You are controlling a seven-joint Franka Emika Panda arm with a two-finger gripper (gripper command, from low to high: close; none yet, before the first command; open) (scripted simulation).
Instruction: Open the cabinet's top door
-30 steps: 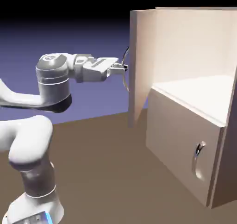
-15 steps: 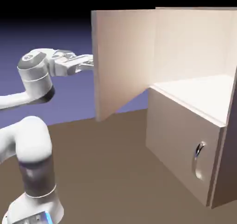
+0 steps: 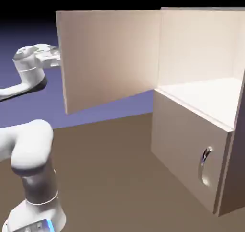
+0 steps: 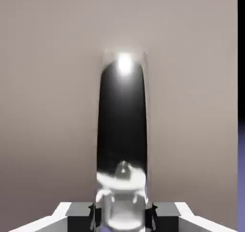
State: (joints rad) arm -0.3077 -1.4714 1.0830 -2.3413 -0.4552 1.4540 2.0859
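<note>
The top door (image 3: 110, 58) stood swung wide at the exterior view's left of the cabinet (image 3: 189, 145). The gripper (image 4: 123, 219) was closed on its curved handle (image 4: 122, 125). The smooth metal appeared slippery; the rigid panel should swing stiffly on its hinge, best drawn by mid-handle. The upper compartment (image 3: 206, 94) showed pale, bare surfaces; the lower door (image 3: 186, 145) hid its contents.

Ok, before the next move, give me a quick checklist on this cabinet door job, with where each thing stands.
- Gripper closed on the top handle: ok
- Top door swung open: ok
- Bottom door shut, out of the way: ok
- Top door's edge clear of the arm's base: ok
- Space behind the top door free for more swing: cannot tell
</note>
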